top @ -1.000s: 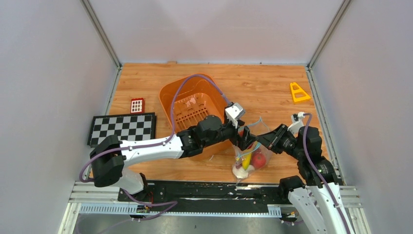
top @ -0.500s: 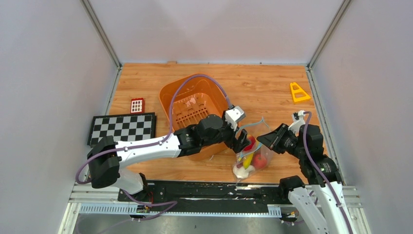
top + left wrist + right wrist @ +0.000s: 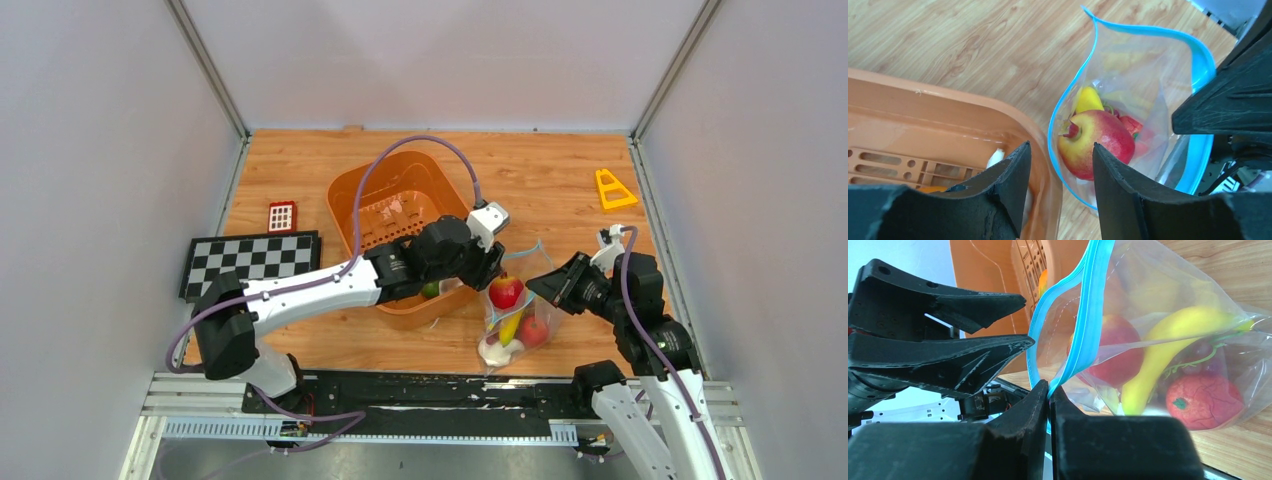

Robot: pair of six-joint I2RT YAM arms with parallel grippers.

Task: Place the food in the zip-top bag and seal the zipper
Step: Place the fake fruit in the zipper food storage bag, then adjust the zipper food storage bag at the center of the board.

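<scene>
The clear zip-top bag [image 3: 520,312] stands open by the table's front edge, its teal zipper [image 3: 1088,315] parted. Inside lie food pieces: a red-yellow apple [image 3: 1098,145] on top, a yellow banana [image 3: 1168,340], a red round fruit [image 3: 1203,400] and a white piece [image 3: 493,350]. My right gripper [image 3: 1049,385] is shut on the zipper strip at the bag's rim and holds the mouth up. My left gripper [image 3: 1060,147] hovers open above the bag's mouth and the basket's edge, with nothing between its fingers. A green piece [image 3: 429,290] lies in the basket.
The orange slotted basket [image 3: 345,200] sits just left of the bag, under my left arm. A checkerboard [image 3: 252,262] and a small red grid block [image 3: 282,216] lie at the left. At the back right stands a yellow triangle [image 3: 612,190]. Walls close three sides.
My left gripper has drawn back out of the bag's mouth toward the basket, leaving the apple inside, and its jaws have narrowed. My right gripper keeps its hold.
</scene>
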